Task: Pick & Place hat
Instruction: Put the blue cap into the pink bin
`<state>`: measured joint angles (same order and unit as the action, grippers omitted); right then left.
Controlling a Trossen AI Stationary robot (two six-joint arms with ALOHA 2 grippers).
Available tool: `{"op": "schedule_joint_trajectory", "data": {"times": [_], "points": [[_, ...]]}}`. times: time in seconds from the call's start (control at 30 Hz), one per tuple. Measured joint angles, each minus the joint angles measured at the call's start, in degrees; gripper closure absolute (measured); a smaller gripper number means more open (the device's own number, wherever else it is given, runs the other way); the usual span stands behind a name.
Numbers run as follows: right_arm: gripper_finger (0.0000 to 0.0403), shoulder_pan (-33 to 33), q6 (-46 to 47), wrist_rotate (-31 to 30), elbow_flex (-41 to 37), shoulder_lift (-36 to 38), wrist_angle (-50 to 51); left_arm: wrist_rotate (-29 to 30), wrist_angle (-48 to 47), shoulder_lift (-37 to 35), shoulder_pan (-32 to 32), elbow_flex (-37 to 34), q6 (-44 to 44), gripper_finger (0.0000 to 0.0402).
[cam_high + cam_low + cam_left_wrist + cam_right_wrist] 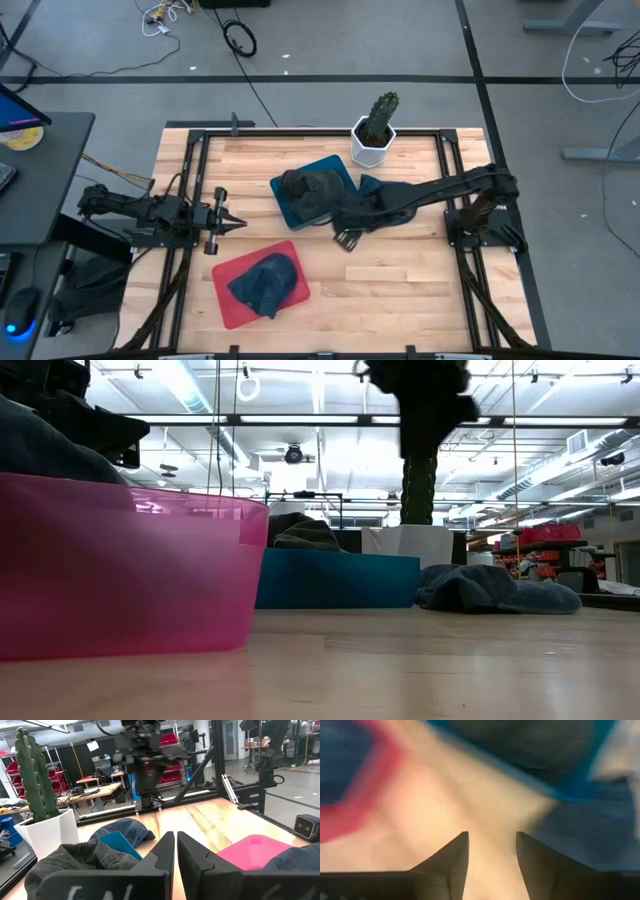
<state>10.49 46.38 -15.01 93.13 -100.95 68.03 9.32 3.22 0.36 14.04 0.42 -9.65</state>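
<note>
A dark grey hat (312,188) lies in a blue tray (338,165) at mid table. A blue hat (265,283) fills a pink tray (228,300) near the front edge. Another blue hat (372,184) lies flat on the wood right of the blue tray, partly under my right arm, and shows in the low view (500,589). My right gripper (347,238) hangs open above bare wood between the two trays (491,834), touching nothing. My left gripper (228,218) is shut and waits at the table's left side (175,845).
A cactus in a white pot (374,135) stands near the far edge, behind the blue tray. Black frame rails (448,165) run along the table's sides. Bare wood shows right of the pink tray (400,285).
</note>
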Motion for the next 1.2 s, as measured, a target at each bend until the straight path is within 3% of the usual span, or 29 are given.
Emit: {"op": "schedule_joint_trajectory", "data": {"times": [0.13, 0.4, 0.53, 0.9, 1.2], "points": [[0.0228, -1.94, 2.88, -5.5, -3.57, 4.02, 5.77, 0.0, 0.0, 0.0, 0.0, -0.02, 0.0, 0.0376], [0.0195, -9.79, 6.51, -5.11, -20.03, 11.35, 6.02, -0.01, 0.0, 0.0, 0.01, -0.02, 0.01, 0.0376], [0.0177, -14.68, 7.16, -5.32, -28.67, 15.81, 0.62, -0.01, -0.02, 0.0, 0.02, -0.02, 0.0, 0.0376], [0.0155, -25.65, 4.73, 6.42, -41.47, 18.45, -19.18, -0.02, -0.02, 0.0, 0.02, -0.02, 0.02, 0.0376], [0.0188, -26.65, 5.45, 7.96, -44.95, 15.79, -21.86, -0.02, -0.02, -0.02, 0.0, 0.0, 0.0, 0.0376]]}}
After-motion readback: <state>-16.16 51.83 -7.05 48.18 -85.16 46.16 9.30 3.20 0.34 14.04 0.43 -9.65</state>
